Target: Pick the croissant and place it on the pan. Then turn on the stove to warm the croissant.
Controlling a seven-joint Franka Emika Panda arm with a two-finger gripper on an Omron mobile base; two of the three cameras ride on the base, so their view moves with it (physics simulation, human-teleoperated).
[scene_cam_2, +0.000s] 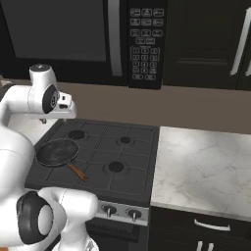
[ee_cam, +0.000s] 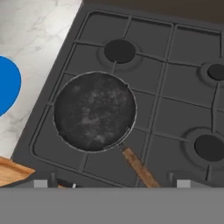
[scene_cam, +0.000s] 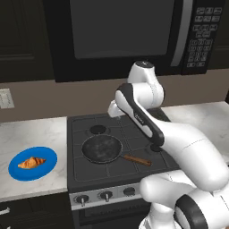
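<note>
The knobs [scene_cam: 105,195] line the stove [scene_cam: 134,165] front. The empty pan [scene_cam: 102,149] sits on the front-left burner, handle pointing right and toward the robot. The gripper [ee_cam: 112,183], jaws wide and holding nothing, hangs high above the stove looking down. The croissant [scene_cam: 31,163] lies well to its left, on the plate [scene_cam: 49,156], long axis roughly left-right.

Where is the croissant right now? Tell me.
In the left base view the croissant lies on the blue plate on the marble counter, left of the stove and its pan.
</note>
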